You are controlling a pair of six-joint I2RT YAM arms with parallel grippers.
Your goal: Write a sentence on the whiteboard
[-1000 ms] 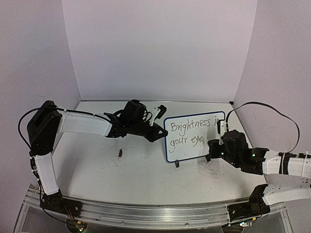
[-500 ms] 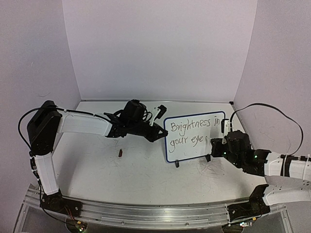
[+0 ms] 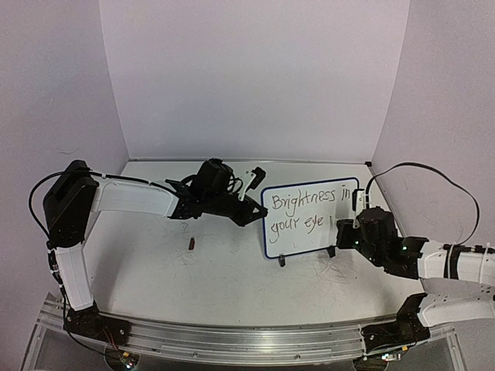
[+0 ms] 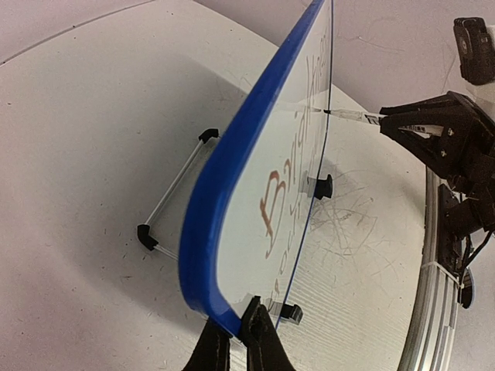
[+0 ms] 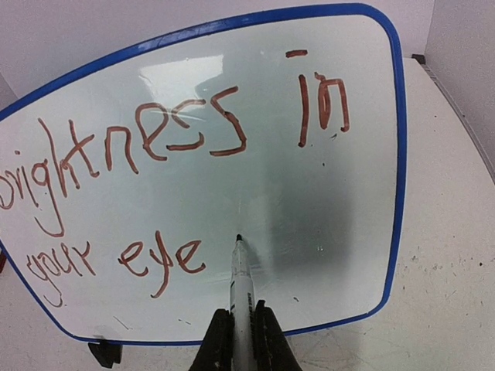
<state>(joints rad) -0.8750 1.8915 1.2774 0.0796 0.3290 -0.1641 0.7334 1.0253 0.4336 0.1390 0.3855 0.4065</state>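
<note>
1. From above, the whiteboard (image 3: 309, 243) stood on the table (image 3: 193, 286), right of centre, with the sentence (image 3: 305, 209) reading "Brightness in your eye". Both arms crowded it, so a nudge could have slid it.
2. The left wrist view showed the left gripper (image 4: 240, 334) pinching only the blue frame's corner. A hard push might have twisted the board loose.
3. In the right wrist view, the right gripper (image 5: 241, 323) clamped the marker (image 5: 242, 282), its tip beside "eye". Drifting left would have smeared it.

The whiteboard (image 5: 332, 201) is white with a blue frame, the sentence (image 5: 179, 145) reddish-brown, the marker (image 5: 242, 290) white, the table (image 3: 155, 267) white with grey scribbles.
</note>
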